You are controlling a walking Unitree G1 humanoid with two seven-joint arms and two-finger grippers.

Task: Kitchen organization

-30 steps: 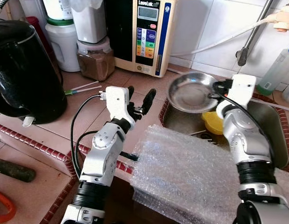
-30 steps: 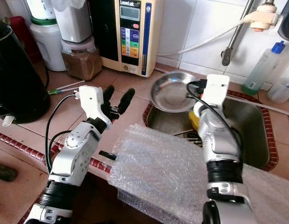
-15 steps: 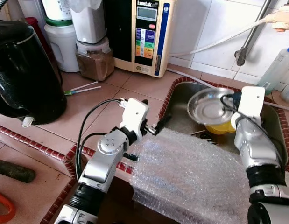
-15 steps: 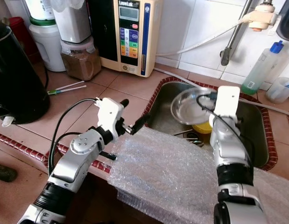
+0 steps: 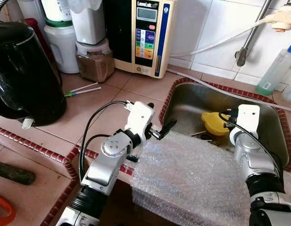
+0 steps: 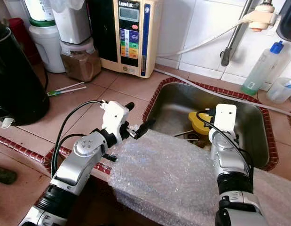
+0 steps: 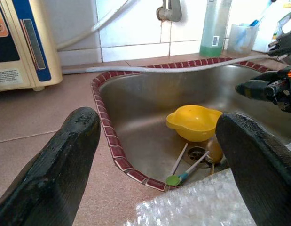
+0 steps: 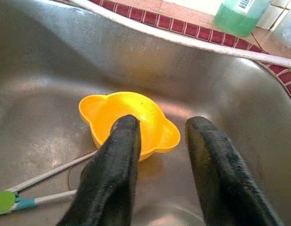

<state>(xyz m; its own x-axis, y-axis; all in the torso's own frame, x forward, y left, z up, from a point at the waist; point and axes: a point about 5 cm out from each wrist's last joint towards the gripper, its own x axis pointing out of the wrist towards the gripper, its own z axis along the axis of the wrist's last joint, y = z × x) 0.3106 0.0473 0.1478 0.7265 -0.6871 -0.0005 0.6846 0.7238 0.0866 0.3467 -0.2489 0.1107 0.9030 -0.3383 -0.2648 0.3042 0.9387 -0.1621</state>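
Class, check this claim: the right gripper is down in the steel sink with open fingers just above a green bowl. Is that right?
Not quite: the bowl is yellow, not green, as the right wrist view shows. The rest holds: the right gripper is down in the steel sink with open fingers just above the bowl.

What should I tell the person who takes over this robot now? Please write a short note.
Left gripper: open, empty, at the sink's left rim above the bubble wrap.
Right gripper: open, empty, low inside the sink, by the yellow bowl.
In the sink: yellow bowl, two sticks by the drain.
Done: cannot tell from this moment.
Left: probably put other things away; the kettle and jars crowd the counter.
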